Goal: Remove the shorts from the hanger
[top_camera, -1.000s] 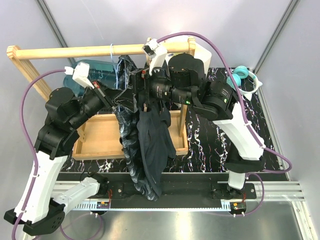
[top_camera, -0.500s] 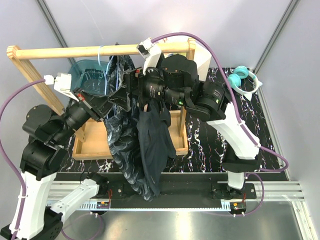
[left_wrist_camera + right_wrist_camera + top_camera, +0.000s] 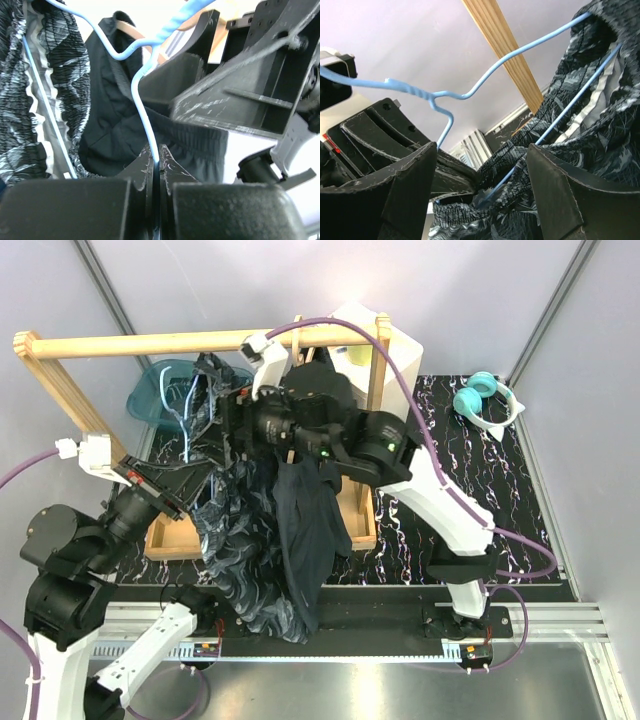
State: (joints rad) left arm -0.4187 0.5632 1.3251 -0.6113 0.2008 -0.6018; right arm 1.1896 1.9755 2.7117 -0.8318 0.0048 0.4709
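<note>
Left gripper (image 3: 159,167) is pinched tight on the skinny blue wire hanger (image 3: 172,28). Meanwhile my right gripper (image 3: 481,170) gapes wide, facing crinkly wavy-patterned shorts (image 3: 600,125) with a ruched waistband.

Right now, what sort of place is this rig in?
Probably a lab test cell, not a home: bare grey panel walls, an aluminium rail carrying both arm bases, and a wooden rack staged with shorts on a hanger.

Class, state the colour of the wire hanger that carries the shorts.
Light blue. The hanger shows best in the right wrist view, against the pale wall.
</note>
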